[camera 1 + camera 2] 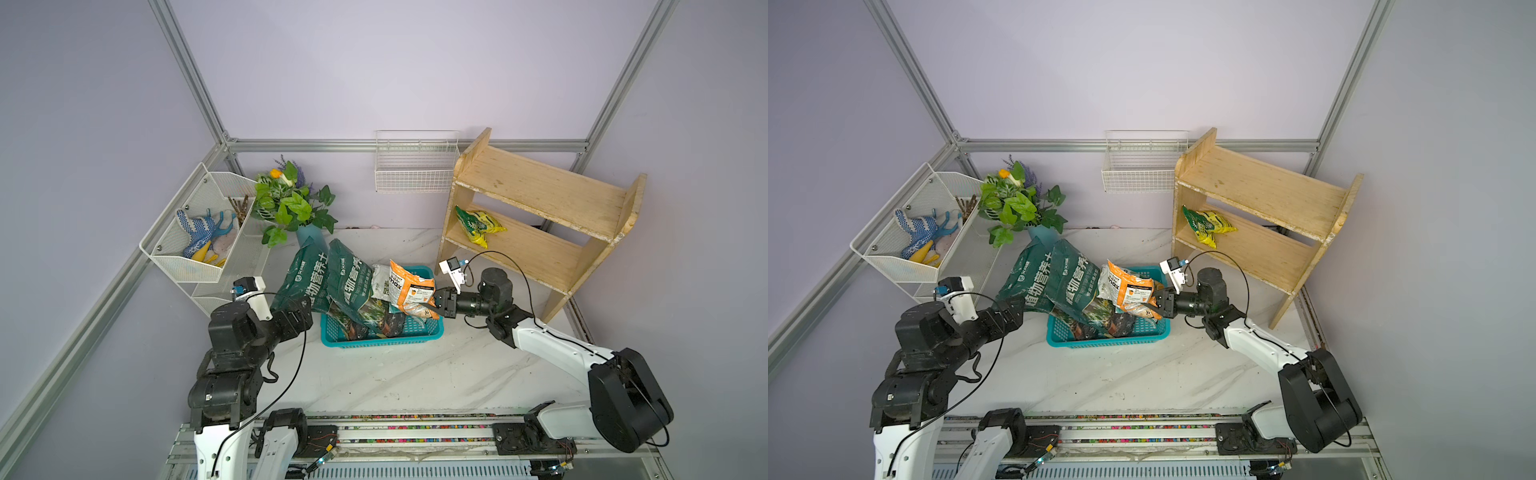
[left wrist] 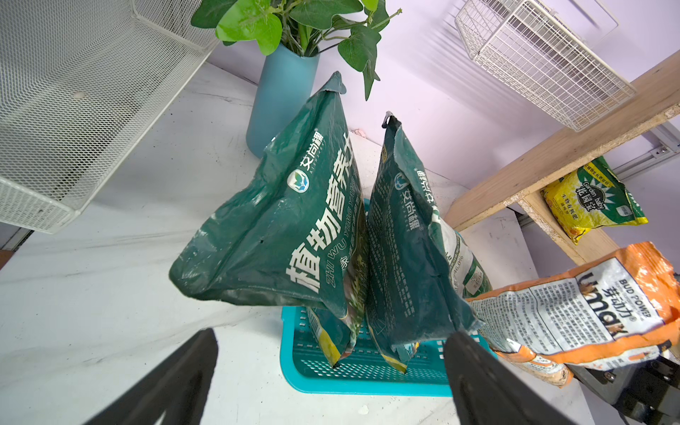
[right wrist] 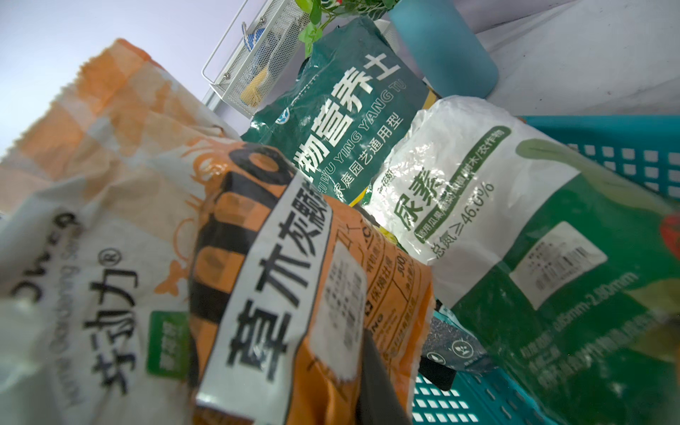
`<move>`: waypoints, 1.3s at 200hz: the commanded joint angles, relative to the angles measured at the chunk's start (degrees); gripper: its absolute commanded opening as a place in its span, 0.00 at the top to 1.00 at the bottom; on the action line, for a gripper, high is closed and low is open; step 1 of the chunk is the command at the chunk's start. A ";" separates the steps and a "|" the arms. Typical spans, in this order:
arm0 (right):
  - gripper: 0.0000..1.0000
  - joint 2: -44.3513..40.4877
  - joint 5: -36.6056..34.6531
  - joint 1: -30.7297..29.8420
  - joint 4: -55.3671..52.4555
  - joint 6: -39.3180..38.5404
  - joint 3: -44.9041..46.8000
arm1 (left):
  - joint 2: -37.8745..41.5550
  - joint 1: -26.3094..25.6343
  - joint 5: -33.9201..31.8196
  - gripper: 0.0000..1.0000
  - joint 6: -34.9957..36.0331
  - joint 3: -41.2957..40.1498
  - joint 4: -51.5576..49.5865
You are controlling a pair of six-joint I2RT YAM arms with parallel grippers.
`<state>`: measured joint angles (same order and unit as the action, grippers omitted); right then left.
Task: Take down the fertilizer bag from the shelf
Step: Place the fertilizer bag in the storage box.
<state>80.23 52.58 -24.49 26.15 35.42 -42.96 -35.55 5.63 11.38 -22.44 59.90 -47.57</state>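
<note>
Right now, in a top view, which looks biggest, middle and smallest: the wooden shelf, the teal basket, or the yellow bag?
Largest to smallest, in a top view:
1. wooden shelf
2. teal basket
3. yellow bag

Teal plastic basket [image 1: 376, 341] on white marble tabletop [image 1: 395, 382], near middle. Two dark green potting-soil bags [image 1: 348, 286] standing in it side by side, leaning, tops well above rim. Blue vase [image 1: 309, 240] just behind, holding leafy artificial plant [image 1: 291, 203]. White mesh tiered rack [image 1: 187, 266] against side wall; blue-dotted gloves [image 1: 195, 228] and brown twigs [image 1: 240, 206] in upper tier. White wire wall basket [image 1: 415, 174] on back wall, at aluminium rail [image 1: 311, 145].
</note>
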 commanded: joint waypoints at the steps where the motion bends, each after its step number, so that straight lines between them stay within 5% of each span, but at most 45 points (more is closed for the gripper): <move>1: 1.00 1.67 2.80 -0.20 9.61 2.22 -3.40 | 0.48 0.26 0.67 0.00 -0.24 -2.68 1.24; 114: 1.00 4.39 10.96 -2.09 12.39 3.07 -5.14 | 0.48 0.27 0.69 0.00 -0.24 -2.68 1.25; 182: 1.00 8.54 2.09 -2.13 -18.21 -17.11 -13.02 | 0.48 0.26 0.68 0.00 -0.25 -2.68 1.25; 260: 1.00 16.49 -6.90 -2.06 -31.63 -23.51 -19.04 | 0.48 0.27 0.67 0.00 -0.24 -2.68 1.25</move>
<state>94.13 54.39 -26.81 -0.38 15.05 -60.82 -35.55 5.63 11.38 -22.44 59.90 -47.57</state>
